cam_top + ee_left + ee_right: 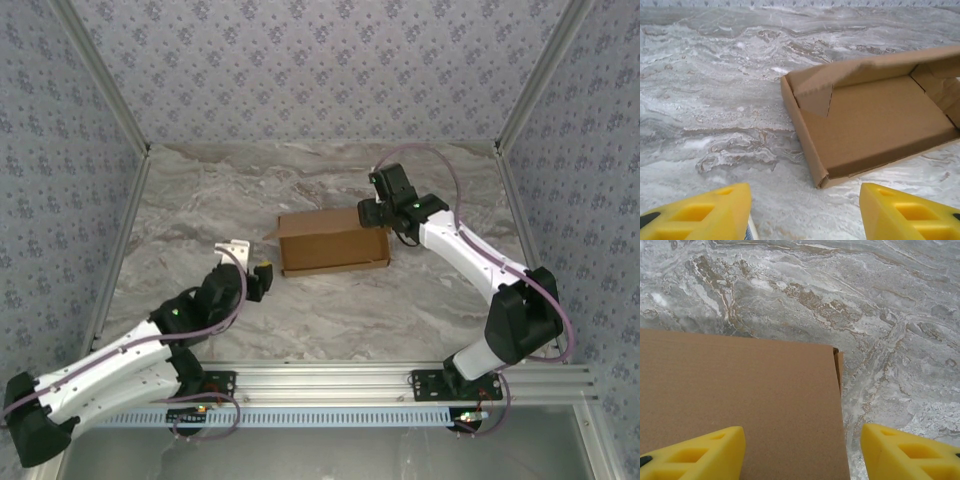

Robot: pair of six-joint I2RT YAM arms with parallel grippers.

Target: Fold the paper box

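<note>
The paper box [333, 240] is a shallow brown cardboard mailer lying in the middle of the marble table. In the left wrist view the paper box [875, 125] shows its inside, with the lid raised at a slant over the far side and a small tab folded in at the left corner. My left gripper [262, 275] hovers just off the box's near-left corner, and its yellow fingers [715, 215] are open with nothing between them. My right gripper [385, 212] is at the box's right end, open, and straddles the lid's [740, 390] right edge.
Patterned walls [300, 60] close in the table on three sides. An aluminium rail [400, 378] runs along the near edge by the arm bases. Bare marble [250, 180] lies to the left of and behind the box.
</note>
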